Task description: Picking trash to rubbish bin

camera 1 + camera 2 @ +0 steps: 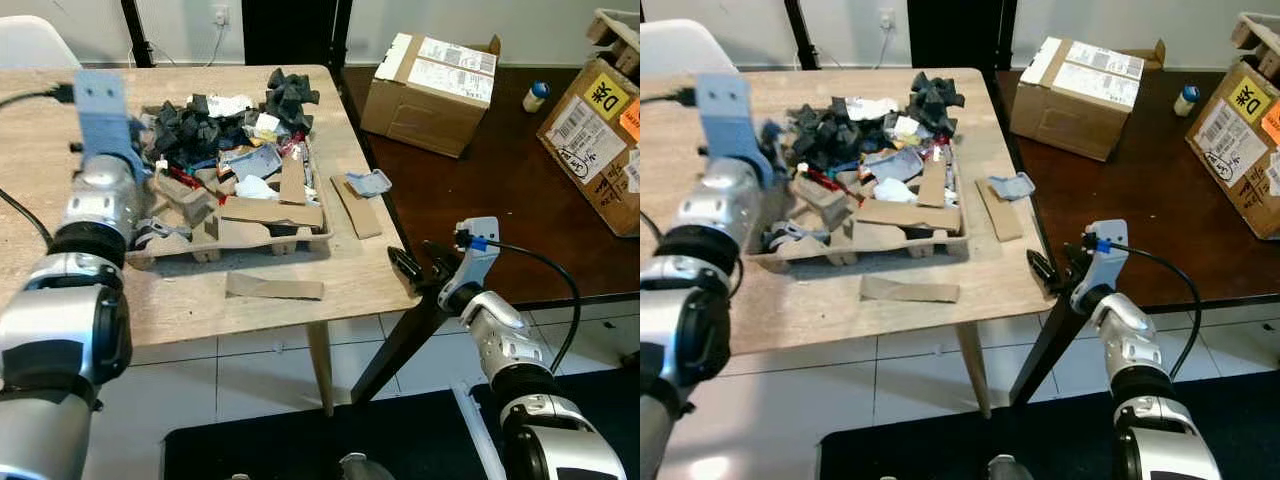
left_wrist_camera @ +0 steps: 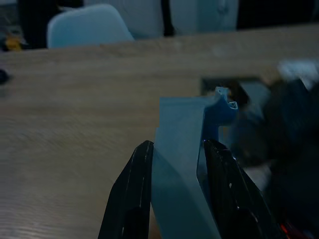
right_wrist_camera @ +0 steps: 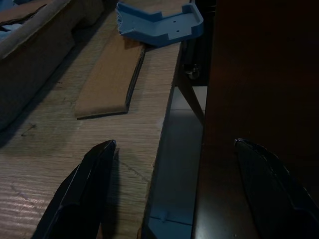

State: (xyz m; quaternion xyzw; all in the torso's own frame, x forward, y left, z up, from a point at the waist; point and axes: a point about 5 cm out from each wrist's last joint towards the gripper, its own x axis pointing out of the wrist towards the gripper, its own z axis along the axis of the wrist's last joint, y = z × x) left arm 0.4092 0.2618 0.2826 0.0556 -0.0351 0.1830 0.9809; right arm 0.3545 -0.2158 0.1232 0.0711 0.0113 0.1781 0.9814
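Blue plastic piece [image 2: 182, 149] is being pinched by the left gripper [image 2: 174, 174], lifted over the table just left of the cardboard tray of trash [image 1: 235, 215]; carrying it binward comes next. Right gripper [image 3: 174, 194] is hovering spread at the wooden table [image 1: 340, 280] edge.

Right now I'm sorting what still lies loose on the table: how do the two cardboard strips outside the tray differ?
The front cardboard strip lies crosswise near the table's front edge, before the tray; the side cardboard strip runs front to back, right of the tray. The side strip has a blue plastic piece at its far end; the front strip lies alone. Both are flat, brown and unheld.
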